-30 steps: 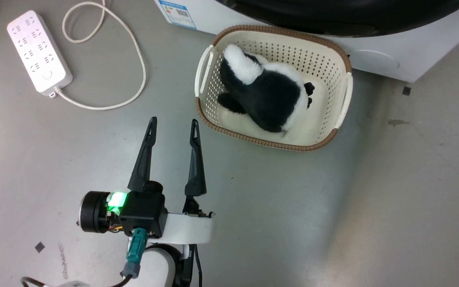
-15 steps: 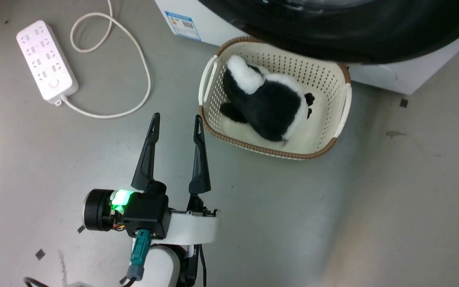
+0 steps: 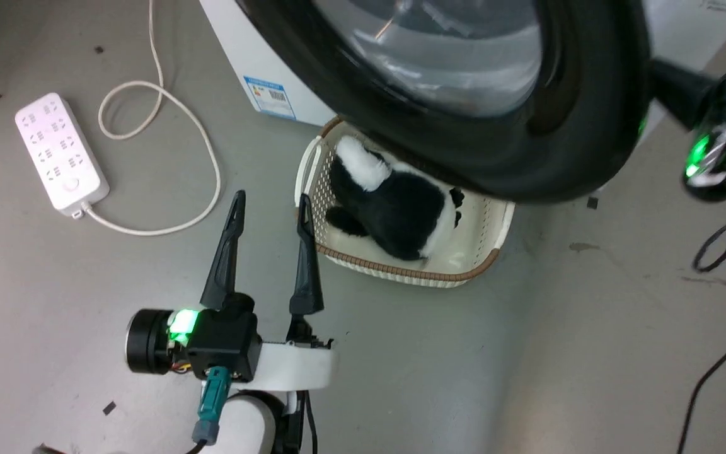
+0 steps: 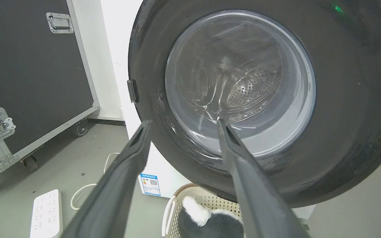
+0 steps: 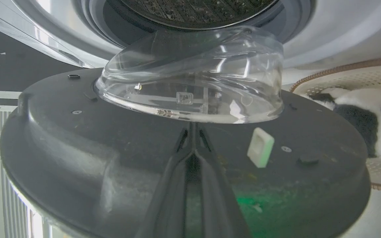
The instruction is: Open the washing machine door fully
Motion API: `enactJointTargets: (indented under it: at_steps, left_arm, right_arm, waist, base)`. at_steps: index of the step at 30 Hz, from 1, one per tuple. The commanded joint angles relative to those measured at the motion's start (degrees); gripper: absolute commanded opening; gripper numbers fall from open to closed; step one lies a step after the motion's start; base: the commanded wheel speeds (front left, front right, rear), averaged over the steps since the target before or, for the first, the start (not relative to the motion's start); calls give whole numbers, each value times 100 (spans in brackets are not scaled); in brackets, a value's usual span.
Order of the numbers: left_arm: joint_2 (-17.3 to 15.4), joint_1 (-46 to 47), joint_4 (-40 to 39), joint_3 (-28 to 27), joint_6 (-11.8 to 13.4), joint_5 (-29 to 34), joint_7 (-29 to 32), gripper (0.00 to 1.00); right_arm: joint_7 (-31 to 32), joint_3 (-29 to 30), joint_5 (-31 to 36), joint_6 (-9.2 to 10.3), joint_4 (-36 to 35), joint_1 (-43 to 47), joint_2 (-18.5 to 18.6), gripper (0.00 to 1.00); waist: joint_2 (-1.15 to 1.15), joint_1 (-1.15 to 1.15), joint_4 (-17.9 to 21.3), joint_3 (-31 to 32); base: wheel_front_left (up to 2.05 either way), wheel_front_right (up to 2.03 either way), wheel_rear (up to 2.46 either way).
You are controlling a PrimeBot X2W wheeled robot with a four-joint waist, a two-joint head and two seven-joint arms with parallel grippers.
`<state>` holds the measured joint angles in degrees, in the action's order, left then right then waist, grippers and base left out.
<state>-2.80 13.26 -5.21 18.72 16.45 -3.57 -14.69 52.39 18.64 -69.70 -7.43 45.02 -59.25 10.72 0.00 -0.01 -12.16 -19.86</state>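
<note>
The washing machine door (image 3: 495,170) is standing part-open above the basket (image 3: 401,272). The right gripper (image 5: 193,132), fingers pressed together, is touching its inner face, while the left gripper (image 3: 271,197) is hovering spread, farther off.

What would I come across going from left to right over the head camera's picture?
White power strip → its looped white cable → left gripper, open → cream basket holding a black-and-white plush toy → right gripper at the edge of the washing machine door.
</note>
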Motion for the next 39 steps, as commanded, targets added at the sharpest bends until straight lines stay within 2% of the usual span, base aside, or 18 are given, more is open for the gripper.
enactJointTargets:
  at_steps: [1,9,13,16,25,29,32,33,34,38,39]
  left_arm:
    - [-8,-116,35,-48,-44,23,-30,100]
    - [-8,-306,124,-120,-163,16,-30,100]
    - [-8,-384,151,-136,-216,15,-30,100]
    - [-8,-450,190,-118,-276,13,-30,100]
    - [-8,-598,358,-106,-353,-76,-30,100]
    - [-8,-614,461,-116,-379,-142,-30,100]
    - [-8,-621,538,-137,-410,-205,-30,100]
    - [-8,-622,562,-147,-423,-218,-30,100]
    - [-8,-631,592,-160,-442,-240,-30,100]
    - [-8,-674,753,-250,-553,-341,-30,100]
    - [-8,-680,846,-309,-629,-381,-30,100]
  right_arm:
    - [133,-37,36,-6,-133,289,-202,0]
    - [602,-125,45,-6,-784,1171,-670,0]
    - [769,-238,-60,-6,-1041,1475,-756,0]
    - [906,-534,-336,-6,-1231,1757,-778,0]
    - [421,-2094,-1440,-6,-1665,2411,-783,0]
    - [166,-2420,-1560,-6,-1769,2528,-783,0]
    - [-17,-2425,-1512,-6,-1770,2552,-783,0]
    - [-122,-2382,-1438,-6,-1766,2547,-781,22]
    - [-215,-2335,-1366,-6,-1755,2544,-776,100]
    - [-686,-2052,-1067,-6,-1972,2553,-633,100]
    - [-1061,-1909,-823,-6,-2260,2618,-495,100]
  waist:
    - [0,1,49,134]
    - [0,1,50,425]
    - [0,1,32,492]
    - [0,1,1,539]
    - [0,1,-81,599]
    - [0,1,-111,605]
    - [0,1,-110,614]
    - [0,1,-100,626]
    - [0,1,-83,644]
    - [0,1,18,760]
    - [0,1,81,828]
  base:
    - [0,0,0]
    - [0,0,0]
    - [0,0,0]
    - [0,0,0]
    - [0,0,0]
    - [0,0,0]
    - [0,0,0]
    - [0,0,0]
    - [0,0,0]
    - [0,0,0]
    - [0,0,0]
